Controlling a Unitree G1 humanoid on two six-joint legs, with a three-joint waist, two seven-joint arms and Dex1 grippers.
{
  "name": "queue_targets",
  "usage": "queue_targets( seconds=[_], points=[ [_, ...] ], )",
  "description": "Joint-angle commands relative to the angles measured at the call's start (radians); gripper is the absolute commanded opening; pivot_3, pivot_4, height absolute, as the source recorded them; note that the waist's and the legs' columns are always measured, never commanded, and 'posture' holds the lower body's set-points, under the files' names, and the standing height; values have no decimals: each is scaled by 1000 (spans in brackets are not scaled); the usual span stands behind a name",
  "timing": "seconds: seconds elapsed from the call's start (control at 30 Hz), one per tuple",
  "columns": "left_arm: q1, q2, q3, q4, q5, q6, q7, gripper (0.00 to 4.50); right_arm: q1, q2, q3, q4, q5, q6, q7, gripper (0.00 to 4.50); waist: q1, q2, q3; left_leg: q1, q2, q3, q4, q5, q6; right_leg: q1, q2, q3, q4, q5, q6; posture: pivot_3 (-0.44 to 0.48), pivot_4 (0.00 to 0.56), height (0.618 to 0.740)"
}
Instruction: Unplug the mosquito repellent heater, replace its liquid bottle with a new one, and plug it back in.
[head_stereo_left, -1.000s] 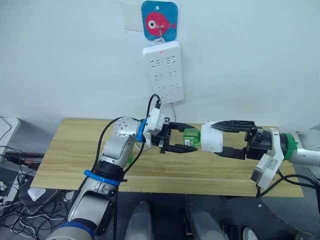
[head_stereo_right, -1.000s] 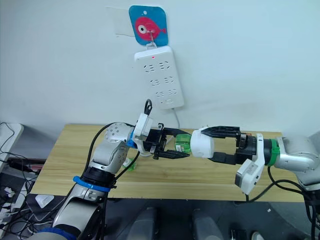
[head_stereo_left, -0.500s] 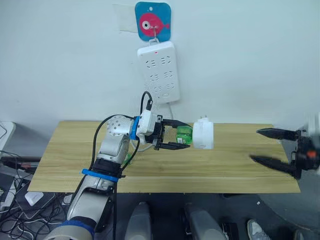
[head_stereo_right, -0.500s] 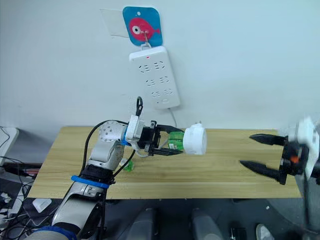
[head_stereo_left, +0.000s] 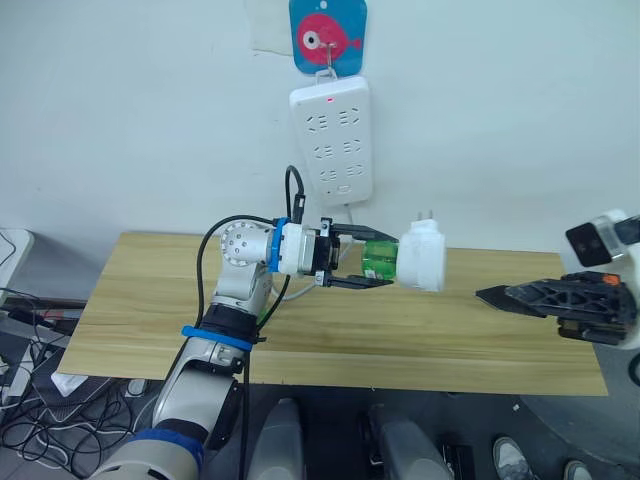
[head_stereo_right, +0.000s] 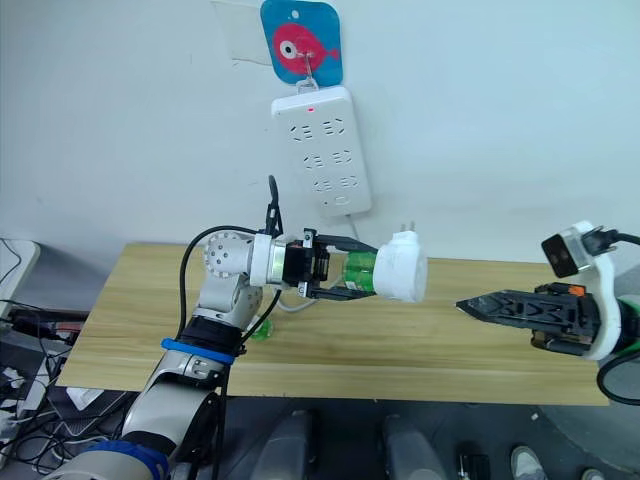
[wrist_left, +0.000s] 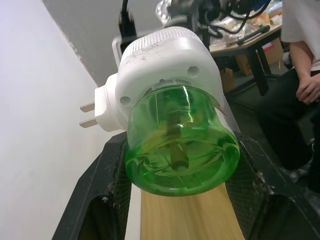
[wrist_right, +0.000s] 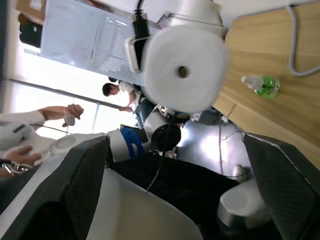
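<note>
The left gripper is clamped on the green liquid bottle, holding it level above the wooden table with the white mosquito repellent heater seated on its far end, prongs pointing up below the wall power strip. The right gripper hangs apart to the side, fingers spread and empty. The capped new one lies on the table. The assembly looks light; the smooth bottle may slip, so the heater's rigid body seems the better hold for twisting.
</note>
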Motion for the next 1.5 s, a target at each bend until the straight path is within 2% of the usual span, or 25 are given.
queue_targets(
  seconds=[0.03,0.37,0.53,0.67,0.83,1.0,1.3,1.5],
  points=[
    [-5,-1,-10,-43,-25,3,-15,2229,-44,42,-11,8,25,19,-65,4438,0,0,0,0,0,0,0,0,0,0,0,0,0,0,0,-21,289,740],
    [29,2,-57,-68,6,29,-14,2229,-97,403,-42,-173,25,-153,-503,4438,-4,1,1,-1,1,-1,0,0,0,-2,0,-1,1,0,0,-28,284,740],
    [24,8,-58,-50,24,21,-6,2229,-111,481,-52,-212,25,-167,-566,4438,-2,1,2,-2,1,-1,1,0,0,-4,0,-1,3,0,0,-27,283,740],
    [18,18,-48,-20,24,7,-21,2229,-79,413,-67,-196,25,-117,-488,4438,-1,2,2,-3,1,0,1,0,0,-5,0,-1,3,0,0,-25,281,740],
    [22,30,-44,-22,10,13,-42,2229,-17,189,-75,-102,25,1,-278,4438,1,2,2,-4,0,0,0,0,0,-5,-1,-1,3,0,0,-28,280,740],
    [33,38,-54,-25,21,10,-51,2229,-45,68,-32,-30,25,49,-162,4438,-7,2,2,-3,1,1,0,0,0,-6,0,0,4,0,0,-32,282,740],
    [22,9,-78,-3,87,-14,10,2229,-121,31,64,-34,25,42,-108,4438,-2,2,2,-6,1,1,1,0,0,-8,0,-1,4,0,1,-24,283,740],
    [11,0,-75,-2,93,-29,34,2229,-111,90,75,-73,25,-9,-191,4438,-1,2,2,-13,0,1,3,0,0,-18,-1,-1,10,0,1,-17,284,740]
  ],
)
